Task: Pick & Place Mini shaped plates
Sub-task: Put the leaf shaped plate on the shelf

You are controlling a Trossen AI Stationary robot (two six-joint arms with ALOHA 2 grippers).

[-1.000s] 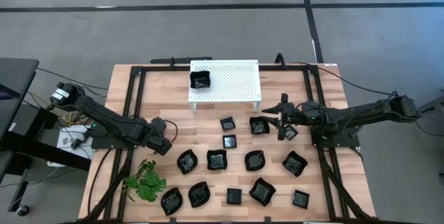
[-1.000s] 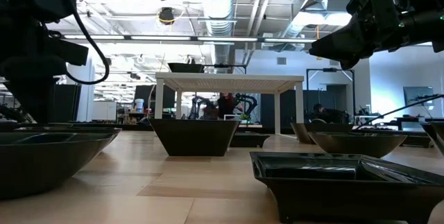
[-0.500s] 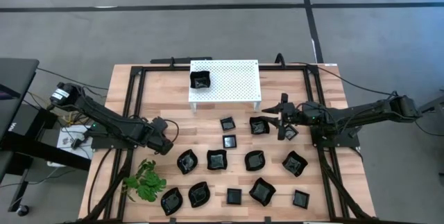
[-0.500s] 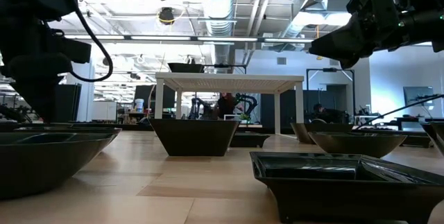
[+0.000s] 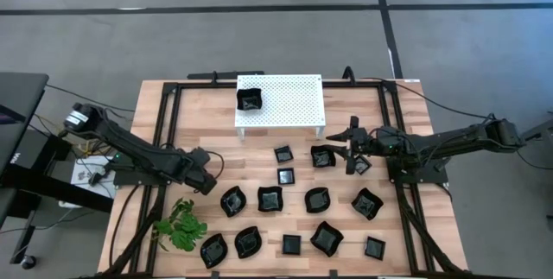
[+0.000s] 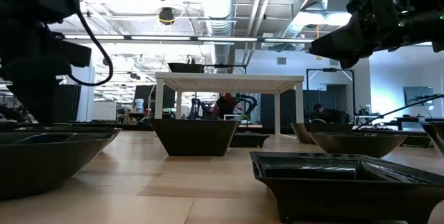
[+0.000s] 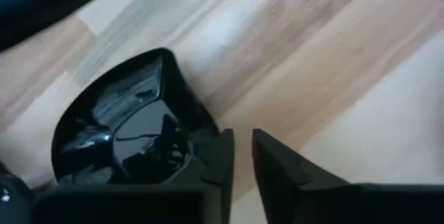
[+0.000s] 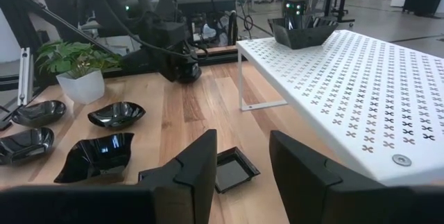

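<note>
The mini shaped plates (image 5: 318,199) lie scattered over the near half of the counter (image 5: 207,115). One square plate (image 5: 250,99) already sits on the white perforated platform (image 5: 289,99).

The left pincer (image 7: 239,156) hangs low over the bare wood just beside a wavy-edged plate (image 7: 128,130), with its fingers (image 7: 220,158) nearly together and nothing between them. The inner finger stands at the plate's rim.

The right pincer (image 8: 241,156) waits partly open and empty, above the plates near the platform's corner.

The risk lies at the left: with so narrow a gap, the fingers may come down on the glossy rim rather than astride it, so the plate would skid or tip. It could also slide toward the green plant (image 5: 180,224) nearby.
</note>
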